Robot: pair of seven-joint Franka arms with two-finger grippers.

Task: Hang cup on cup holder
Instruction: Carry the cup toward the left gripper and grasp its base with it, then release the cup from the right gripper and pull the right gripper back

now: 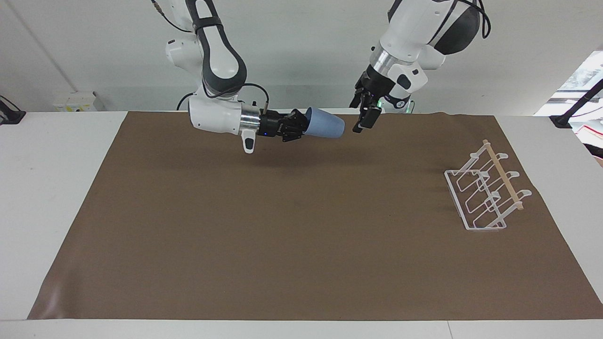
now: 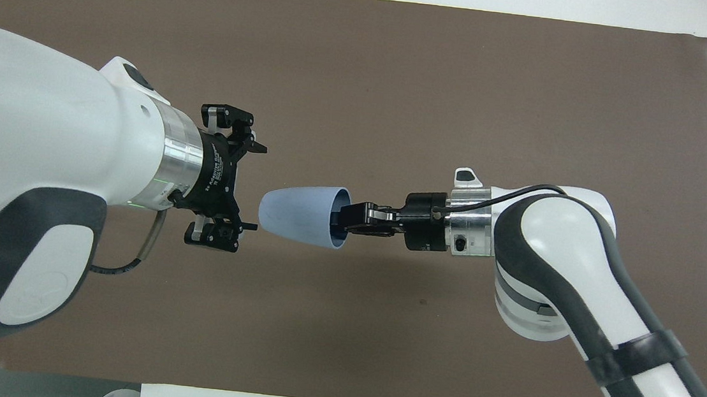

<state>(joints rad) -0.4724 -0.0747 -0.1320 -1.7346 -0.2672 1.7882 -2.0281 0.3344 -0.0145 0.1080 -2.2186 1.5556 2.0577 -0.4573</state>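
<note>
Brown mat covering most of the white table, small box at ten o'clock, black bracket at nine o'clock

One camera is looking from high across the desk toward the robots. The other is looking steeply down from above their end, seemingly closer. Both are sharing the brown mat.

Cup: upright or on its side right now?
On its side: the cup is held in the air, rim toward the right gripper, base toward the open left gripper.
</note>
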